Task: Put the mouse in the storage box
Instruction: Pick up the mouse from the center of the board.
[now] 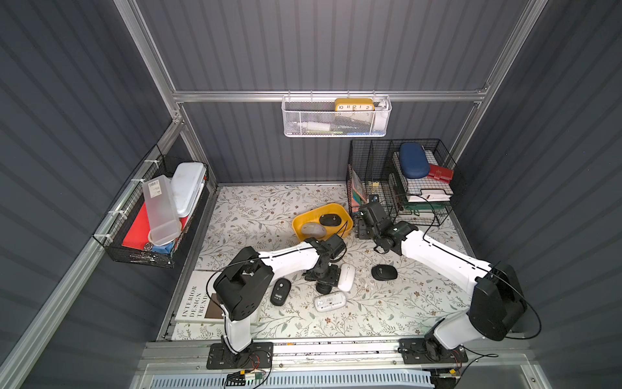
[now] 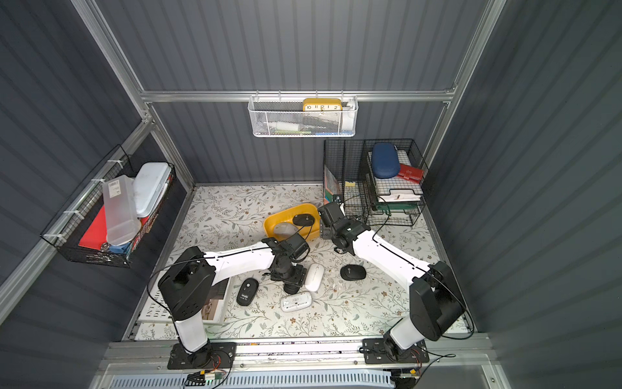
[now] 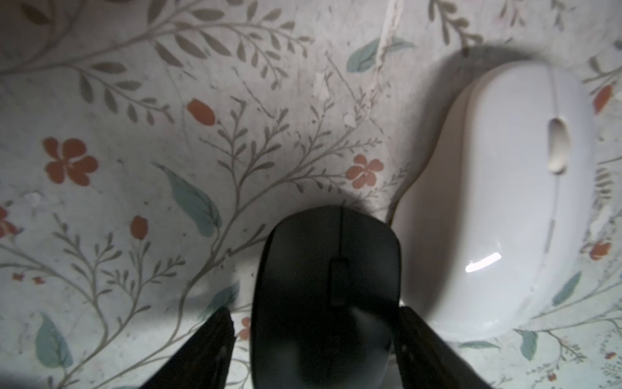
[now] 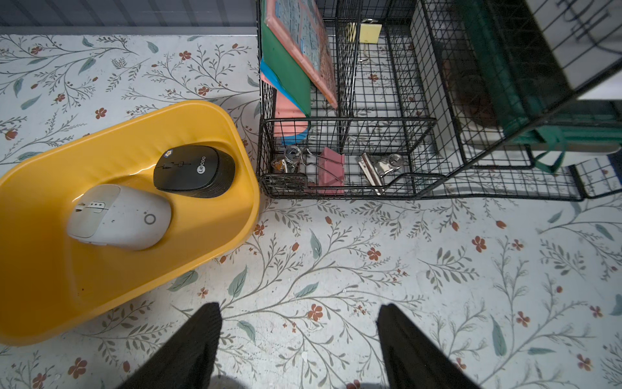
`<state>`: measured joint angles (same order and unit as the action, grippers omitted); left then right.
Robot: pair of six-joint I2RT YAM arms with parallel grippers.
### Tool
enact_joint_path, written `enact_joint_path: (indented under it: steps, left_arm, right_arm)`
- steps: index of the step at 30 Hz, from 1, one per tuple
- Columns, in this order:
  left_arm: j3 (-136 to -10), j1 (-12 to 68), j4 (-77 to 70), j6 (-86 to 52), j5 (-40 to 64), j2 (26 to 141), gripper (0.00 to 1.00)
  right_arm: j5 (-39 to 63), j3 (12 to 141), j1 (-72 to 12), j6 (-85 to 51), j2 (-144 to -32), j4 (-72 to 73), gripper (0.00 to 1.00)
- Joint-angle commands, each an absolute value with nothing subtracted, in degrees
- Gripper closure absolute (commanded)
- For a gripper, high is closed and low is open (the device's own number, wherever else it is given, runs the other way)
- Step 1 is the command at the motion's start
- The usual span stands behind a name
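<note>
Our left hand [image 3: 314, 311] straddled the black mouse [image 3: 326, 269] on the surface [image 3: 134, 134]; we could not tell whether it pinched. A white mouse [image 3: 498, 202] crowded just beside that hand. Beyond, our right hand [image 4: 299, 306] hung spread and empty near the storage box [image 4: 50, 269].

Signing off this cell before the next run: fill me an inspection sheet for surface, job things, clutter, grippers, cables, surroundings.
Surface: floral mat, scuffed.
Job's things: storage box holds a grey mouse and a black Lecoo mouse; white mouse and others loose on the mat.
Clutter: black wire organiser with binder clips.
Grippers: left gripper open, fingers straddling a plain black mouse, gap on one side; right gripper open over bare mat.
Cables: black cable loops from the left wrist near the box.
Surroundings: white mesh basket on the back rail; black wall basket; book at the mat's edge.
</note>
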<state>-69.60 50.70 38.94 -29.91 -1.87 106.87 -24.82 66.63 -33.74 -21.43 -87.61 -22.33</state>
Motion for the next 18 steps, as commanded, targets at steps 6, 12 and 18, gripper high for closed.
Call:
enact_joint_path:
  steps: [6,12,18]
  left_arm:
    - [-72.2,51.0,40.6,-28.9,-5.4,109.1,0.37]
    - [-74.8,50.9,41.2,-31.0,-5.7,108.4,0.5]
    - [-82.2,48.3,45.5,-29.1,-6.0,105.7,0.51]
  right_arm:
    - [-26.4,65.9,-33.5,-21.4,-86.9,-22.7,0.22]
    - [-26.9,65.7,-33.4,-21.4,-86.3,-23.1,0.22]
    - [-29.3,65.1,-33.4,-21.0,-85.0,-23.4,0.22]
